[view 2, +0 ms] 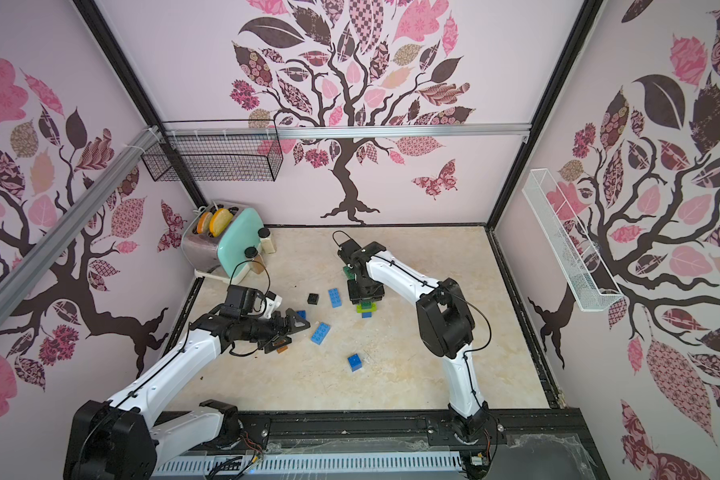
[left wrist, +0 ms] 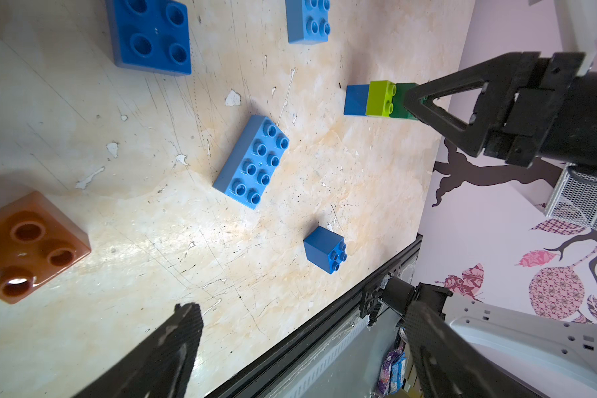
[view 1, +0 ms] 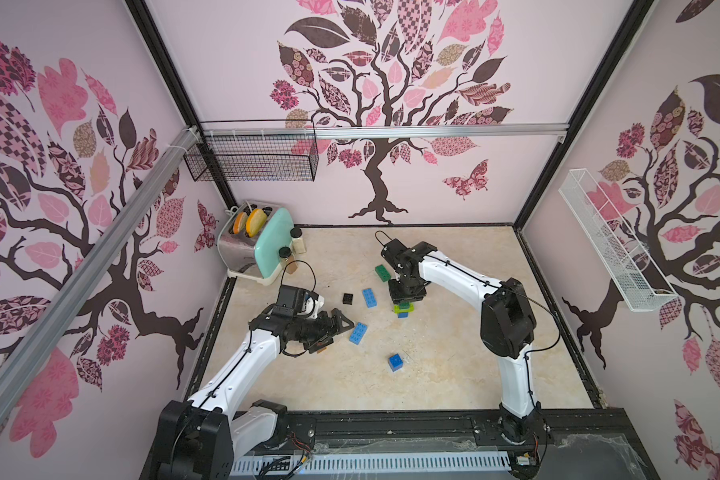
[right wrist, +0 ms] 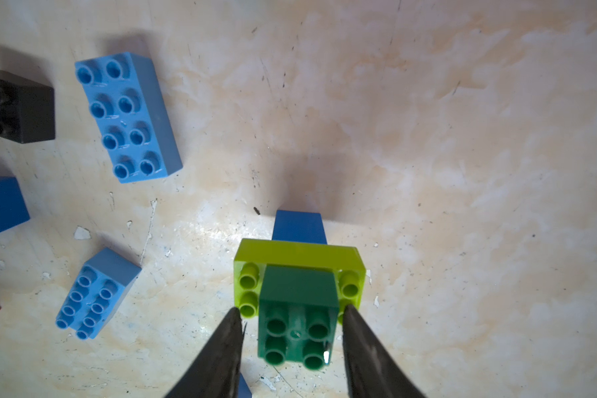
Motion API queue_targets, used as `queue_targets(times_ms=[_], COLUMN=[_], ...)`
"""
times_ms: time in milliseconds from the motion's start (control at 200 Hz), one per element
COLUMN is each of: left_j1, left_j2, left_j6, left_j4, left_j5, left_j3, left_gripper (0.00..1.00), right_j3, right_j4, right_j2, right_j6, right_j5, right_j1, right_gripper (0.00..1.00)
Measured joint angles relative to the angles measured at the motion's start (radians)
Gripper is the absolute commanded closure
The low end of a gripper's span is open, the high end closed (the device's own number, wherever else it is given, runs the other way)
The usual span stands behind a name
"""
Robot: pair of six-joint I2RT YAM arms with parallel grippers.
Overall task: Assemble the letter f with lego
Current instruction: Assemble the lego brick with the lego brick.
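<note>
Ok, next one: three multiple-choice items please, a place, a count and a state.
1. The dark green square brick sits: A on the lime green brick; B beside the toaster; C in the wire basket.
2. Loose light blue oblong bricks: A one; B two; C four.
3. The left gripper is: A open, empty; B shut on a brown brick; C shut on a black brick.
A, it tops that brick; B, two lie on the table; A, its jaws stand wide apart, nothing between.

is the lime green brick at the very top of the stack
No, a dark green brick sits on top of the lime green brick.
</note>
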Motion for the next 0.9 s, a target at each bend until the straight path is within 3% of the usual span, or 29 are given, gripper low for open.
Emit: queue_targets(times_ms=[900], left_j1=[0.002], left_j2=[0.000], left_j6=[0.000], left_j4=[0.000], left_j5=[0.000], left_j3=[0.000], left_gripper=[0.04], right_j3=[0.010], right_j4=[-0.005], right_j2=[0.033], right_j6=[0.002], right_j5=[-0.010], right_j1=[0.000], right_gripper=[0.64])
